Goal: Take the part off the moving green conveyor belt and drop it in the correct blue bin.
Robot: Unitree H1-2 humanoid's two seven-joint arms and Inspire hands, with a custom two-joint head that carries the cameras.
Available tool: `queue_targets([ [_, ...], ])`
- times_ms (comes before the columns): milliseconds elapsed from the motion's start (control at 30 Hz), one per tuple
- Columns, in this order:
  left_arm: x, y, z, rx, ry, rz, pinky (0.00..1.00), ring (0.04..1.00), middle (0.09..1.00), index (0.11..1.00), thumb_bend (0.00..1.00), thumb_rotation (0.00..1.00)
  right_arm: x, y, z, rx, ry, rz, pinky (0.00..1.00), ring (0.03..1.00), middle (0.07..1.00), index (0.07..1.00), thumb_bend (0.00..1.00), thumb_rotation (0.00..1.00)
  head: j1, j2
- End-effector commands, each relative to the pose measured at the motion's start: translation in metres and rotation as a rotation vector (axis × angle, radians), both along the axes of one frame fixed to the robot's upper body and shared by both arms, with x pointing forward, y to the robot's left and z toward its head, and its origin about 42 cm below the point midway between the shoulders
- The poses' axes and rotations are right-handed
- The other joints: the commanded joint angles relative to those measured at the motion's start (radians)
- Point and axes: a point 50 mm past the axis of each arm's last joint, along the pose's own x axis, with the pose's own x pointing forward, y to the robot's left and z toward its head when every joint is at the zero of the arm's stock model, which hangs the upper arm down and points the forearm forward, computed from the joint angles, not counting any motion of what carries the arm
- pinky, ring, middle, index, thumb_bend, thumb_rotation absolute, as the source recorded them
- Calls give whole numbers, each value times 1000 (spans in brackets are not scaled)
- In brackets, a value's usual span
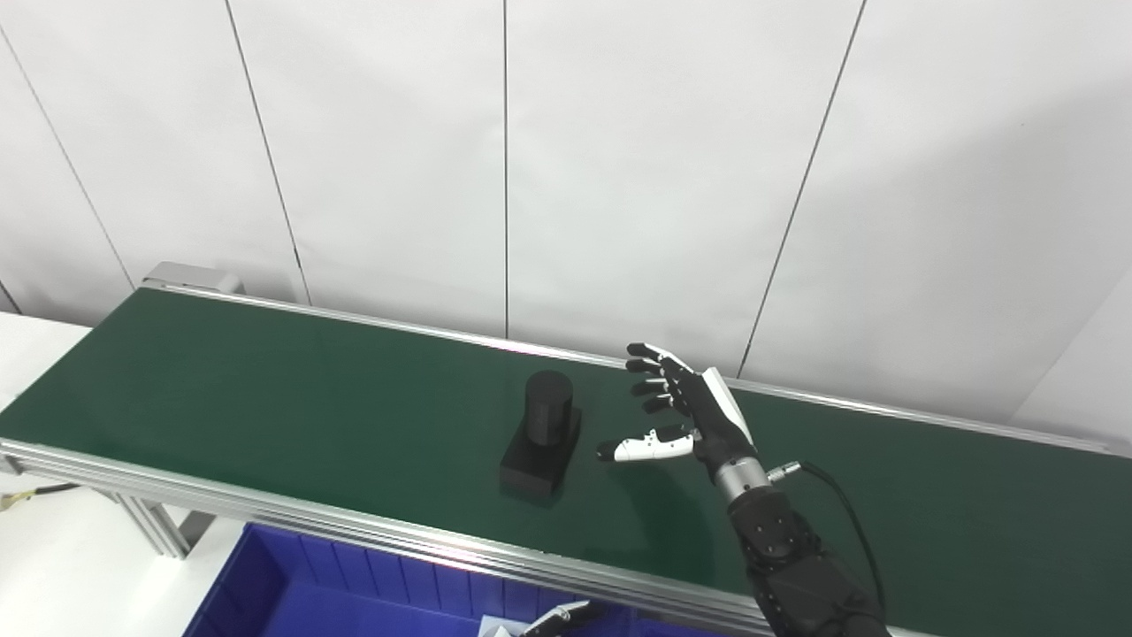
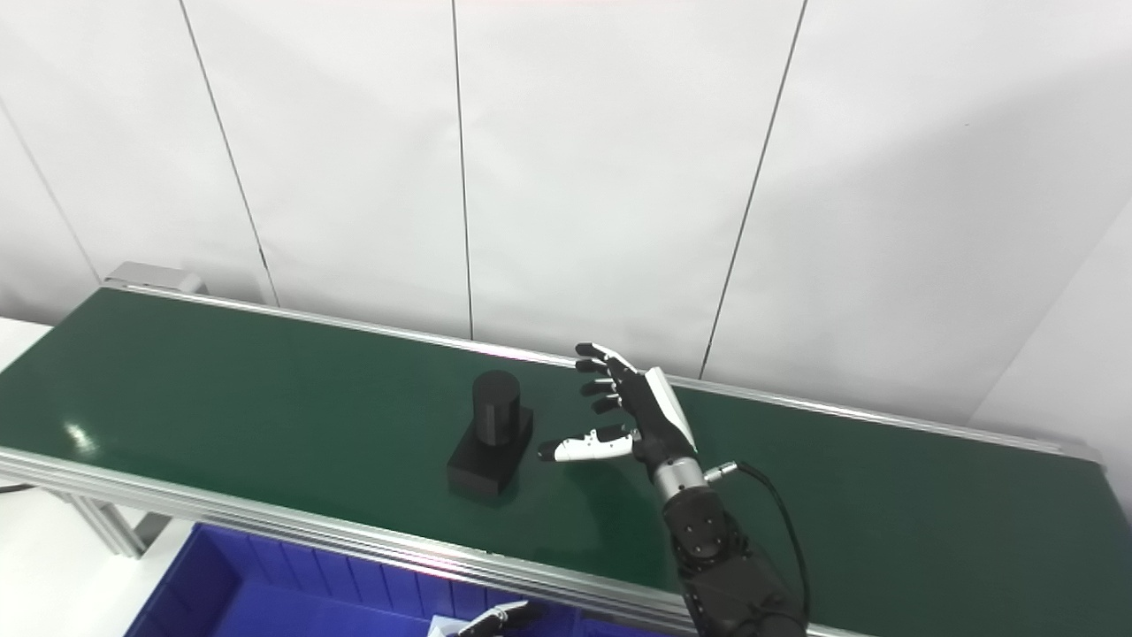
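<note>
A black part (image 1: 541,433), a cylinder standing on a flat rectangular base, rests on the green conveyor belt (image 1: 265,389) near its middle. My right hand (image 1: 681,411) hovers over the belt just right of the part, open, fingers spread and thumb pointing toward the part, not touching it. A blue bin (image 1: 292,588) sits below the belt's near edge. Only the fingertips (image 1: 557,619) of my left hand show at the bottom edge, above the bin; its state is unclear.
Aluminium rails (image 1: 265,504) edge the belt front and back. A white panelled wall (image 1: 619,177) rises right behind the belt. A white table surface (image 1: 53,566) lies at the lower left, beside the belt's support legs.
</note>
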Motion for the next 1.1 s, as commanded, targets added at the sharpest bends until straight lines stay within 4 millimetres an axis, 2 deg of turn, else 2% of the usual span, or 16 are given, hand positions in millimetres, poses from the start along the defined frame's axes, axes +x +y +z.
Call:
queue_targets([
  [0, 6, -6, 11, -39, -54, 3, 778, 855, 839, 797, 912, 927, 15, 8, 30, 14, -87, 11, 649, 732, 822, 863, 945, 185, 2, 1],
  [767, 5, -6, 10, -46, -47, -3, 785, 854, 836, 796, 931, 925, 14, 4, 24, -8, -72, 4, 662, 744, 831, 836, 924, 227, -2, 7],
  [867, 5, -6, 10, -46, -47, -3, 784, 855, 835, 796, 933, 924, 14, 4, 25, -10, -79, 7, 656, 731, 803, 780, 919, 214, -2, 7],
  [1067, 5, -6, 10, -35, -54, -5, 782, 855, 836, 799, 933, 934, 14, 3, 24, -11, -78, 7, 647, 728, 800, 759, 914, 214, -2, 6],
])
